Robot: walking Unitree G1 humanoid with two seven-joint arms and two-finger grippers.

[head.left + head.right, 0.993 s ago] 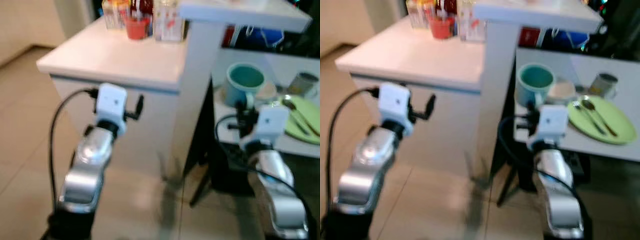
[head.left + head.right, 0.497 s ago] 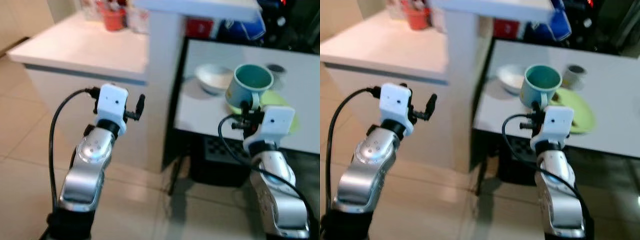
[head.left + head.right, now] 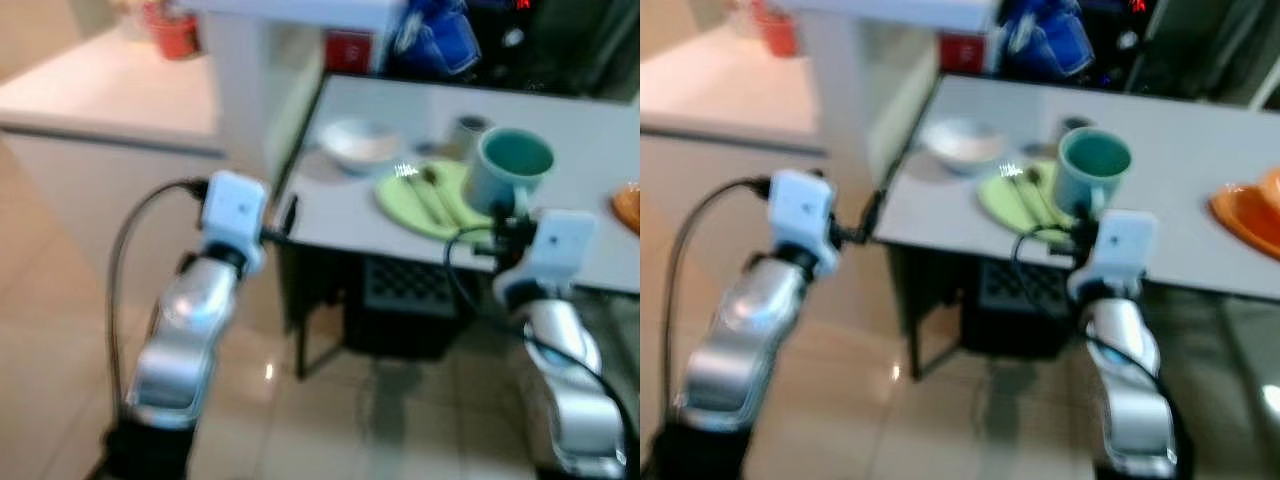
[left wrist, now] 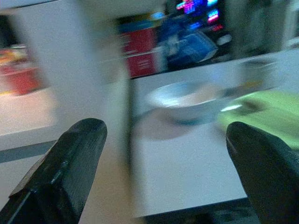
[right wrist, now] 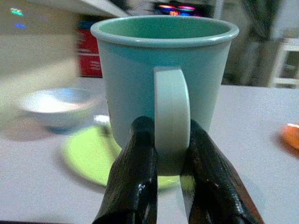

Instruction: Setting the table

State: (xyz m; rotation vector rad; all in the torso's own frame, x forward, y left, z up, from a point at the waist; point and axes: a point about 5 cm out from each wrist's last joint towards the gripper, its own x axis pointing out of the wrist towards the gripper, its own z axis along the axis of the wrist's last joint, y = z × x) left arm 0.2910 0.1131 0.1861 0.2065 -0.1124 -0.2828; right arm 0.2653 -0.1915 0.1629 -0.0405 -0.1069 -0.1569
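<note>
We've got the right gripper [image 5: 169, 154] clamped on the handle of the teal mug [image 5: 159, 79], holding it upright just above the near edge of the grey table [image 3: 600, 130]. Beyond it lies the green plate [image 3: 425, 200] with cutlery [image 3: 432, 192] on top — and a white bowl [image 3: 360, 142] beside that. Our left gripper [image 4: 163, 172] hangs off the table's corner, fingers spread wide and holding nothing. An orange dish [image 3: 1252, 212] sits at the far right.

Blurred cutlery [image 3: 432, 192]; orange dish [image 3: 1252, 215] cut by the edge.
</note>
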